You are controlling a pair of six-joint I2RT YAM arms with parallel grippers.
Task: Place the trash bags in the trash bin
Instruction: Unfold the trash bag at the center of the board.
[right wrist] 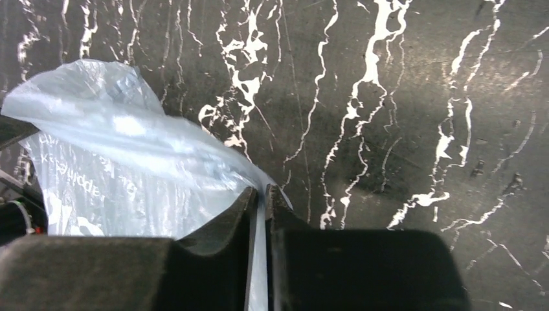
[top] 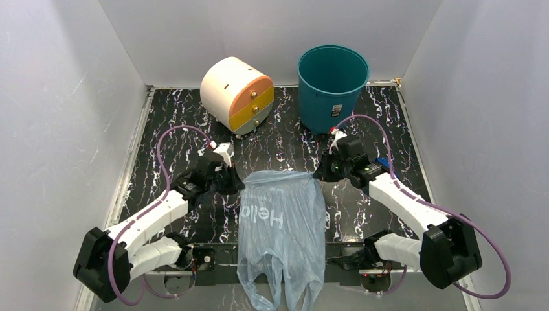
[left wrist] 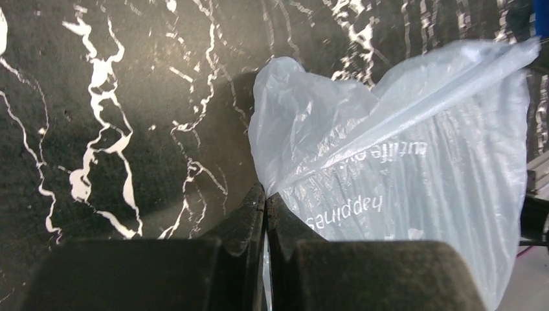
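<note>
In the top view the left fingers [top: 233, 183] and right fingers [top: 322, 173] each pinch an upper corner of the pale blue "Hello" trash bag [top: 281, 223], spread between them on the worktop [top: 285, 139], with the teal trash bin [top: 331, 84] upright well beyond the right fingers. The left wrist view shows the left fingers closed to a slit on bag film, the bag billowing to their right. The right wrist view shows the right fingers likewise clamped on film, the bag to their left.
</note>
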